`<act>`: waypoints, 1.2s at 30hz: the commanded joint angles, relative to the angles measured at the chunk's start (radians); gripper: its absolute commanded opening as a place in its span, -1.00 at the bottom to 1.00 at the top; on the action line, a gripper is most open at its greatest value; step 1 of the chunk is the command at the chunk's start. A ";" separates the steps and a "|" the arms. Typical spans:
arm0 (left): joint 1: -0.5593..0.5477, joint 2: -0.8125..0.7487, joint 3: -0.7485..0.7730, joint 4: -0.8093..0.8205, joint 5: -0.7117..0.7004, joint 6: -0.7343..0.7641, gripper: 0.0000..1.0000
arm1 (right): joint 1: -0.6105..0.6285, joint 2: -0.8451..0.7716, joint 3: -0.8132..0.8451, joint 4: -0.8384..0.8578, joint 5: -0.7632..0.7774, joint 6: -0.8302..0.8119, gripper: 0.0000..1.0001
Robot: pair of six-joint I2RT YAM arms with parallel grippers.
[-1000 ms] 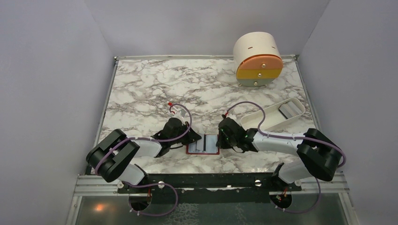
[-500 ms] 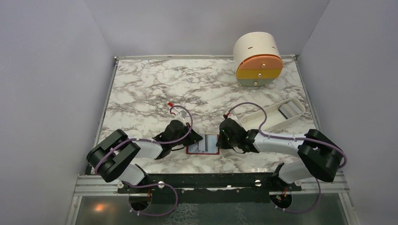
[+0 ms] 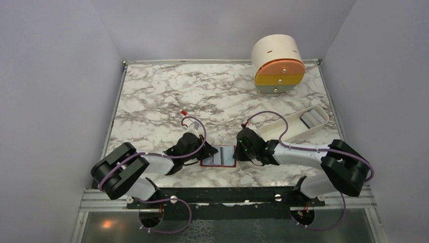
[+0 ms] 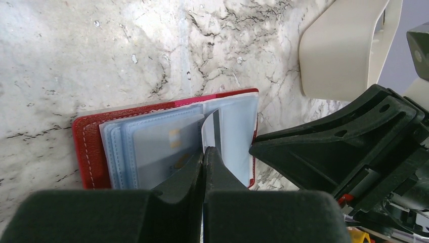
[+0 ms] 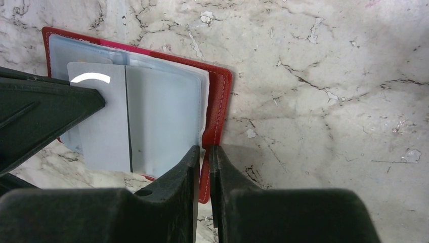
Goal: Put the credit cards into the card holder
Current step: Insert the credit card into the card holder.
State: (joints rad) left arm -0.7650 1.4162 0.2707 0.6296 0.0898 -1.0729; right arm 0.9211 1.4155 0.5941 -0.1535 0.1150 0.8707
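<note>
My holder [image 4: 86, 147] is red with white stitching, its sleeves [image 4: 152, 147] pale blue and clear; the table [image 3: 162, 96] is white marble veined grey; the drawer unit [image 3: 277, 50] is cream, its fronts orange, yellow, grey-green; my cables [image 3: 268, 112] are purple.

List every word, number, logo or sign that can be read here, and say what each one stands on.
No readable text in any view.
grey card: only a white arc mark, no letters.
card in a clear sleeve: gold patches, any print too blurred to read.
card holder, drawer unit, tray: no labels visible.
</note>
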 commanded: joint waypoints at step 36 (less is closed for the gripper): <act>-0.065 -0.130 -0.004 -0.248 -0.124 0.023 -0.10 | 0.010 -0.003 -0.067 0.021 -0.069 0.071 -0.74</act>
State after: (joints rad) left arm -0.8268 1.3106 0.2478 0.5373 0.0280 -1.0798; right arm 0.9230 1.4063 0.5594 -0.1032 0.0616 0.9390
